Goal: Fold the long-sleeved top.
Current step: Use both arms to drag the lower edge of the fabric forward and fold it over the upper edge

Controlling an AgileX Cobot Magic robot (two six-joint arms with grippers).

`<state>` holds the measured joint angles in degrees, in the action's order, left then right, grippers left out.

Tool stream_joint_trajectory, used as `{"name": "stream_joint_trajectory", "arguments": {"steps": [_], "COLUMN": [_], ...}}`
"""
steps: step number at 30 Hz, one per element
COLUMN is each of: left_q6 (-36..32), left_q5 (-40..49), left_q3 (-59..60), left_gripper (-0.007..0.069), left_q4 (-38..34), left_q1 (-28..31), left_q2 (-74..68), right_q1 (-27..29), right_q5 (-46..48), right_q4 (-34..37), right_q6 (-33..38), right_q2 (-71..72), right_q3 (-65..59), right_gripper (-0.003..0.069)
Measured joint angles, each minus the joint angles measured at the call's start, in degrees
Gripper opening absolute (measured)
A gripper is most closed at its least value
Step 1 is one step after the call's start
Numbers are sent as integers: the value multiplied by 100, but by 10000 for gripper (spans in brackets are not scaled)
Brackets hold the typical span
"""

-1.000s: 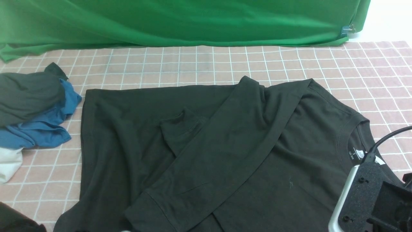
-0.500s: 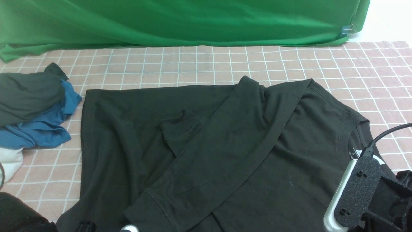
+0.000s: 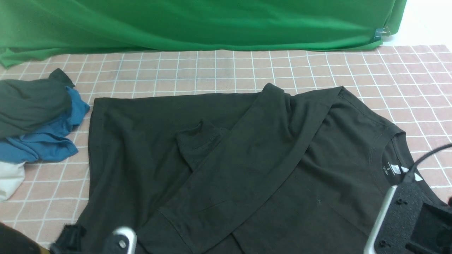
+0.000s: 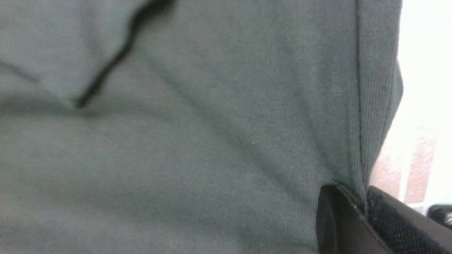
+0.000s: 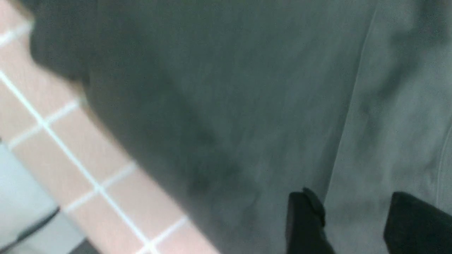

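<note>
Now the long-sleeved top [image 3: 247, 158] lies on the checked tablecloth [image 3: 226, 67], sleeves crossed over its body. The left gripper [image 4: 363, 208] pinches its near hem. The right gripper [image 5: 353, 218] hangs spread by the collar, seemingly gripping nothing. To my eye, it must close before both lift.

Green cloth backdrop [image 3: 197, 21] draped along the far edge, pink white-gridded tablecloth [image 3: 219, 70], even light

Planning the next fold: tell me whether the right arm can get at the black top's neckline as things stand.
Probably yes. The right gripper hangs open just over the long-sleeved top close to its neckline, and nothing lies between them.
</note>
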<state>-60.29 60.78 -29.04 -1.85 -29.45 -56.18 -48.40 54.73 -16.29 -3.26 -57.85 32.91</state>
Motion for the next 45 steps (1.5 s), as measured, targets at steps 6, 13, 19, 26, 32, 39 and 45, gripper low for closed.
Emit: {"name": "stream_joint_trajectory", "arguments": {"steps": [6, 13, 19, 26, 32, 39, 45], "left_q6": [895, 1525, 1583, 1583, 1583, 1583, 1583], "left_q5": [78, 17, 6, -7, -13, -60, -246], "left_q3": [-304, -311, -311, -311, -311, -311, -311], "left_gripper": [31, 31, 31, 32, 32, 32, 32], "left_q4": [-95, -178, -204, -274, -380, -380, -380], "left_q1": [0, 0, 0, 0, 0, 0, 0], "left_q2": [437, 522, 522, 522, 536, 729, 923], "right_q1": [0, 2, 2, 2, -9, -21, -21], "right_q5": [1040, 1386, 570, 108, 123, 78, -25], "right_q4": [248, 28, -23, -501, -832, -1124, -1322], "right_q6": [621, 1848, 2607, 2959, 2966, 3001, 3001], "right_q2": [-124, -690, -1539, -2405, -2616, -2672, -2677], "right_q3": [0, 0, -283, -752, -747, -741, -741], "right_gripper": [461, 472, 472, 472, 467, 354, 169]}}
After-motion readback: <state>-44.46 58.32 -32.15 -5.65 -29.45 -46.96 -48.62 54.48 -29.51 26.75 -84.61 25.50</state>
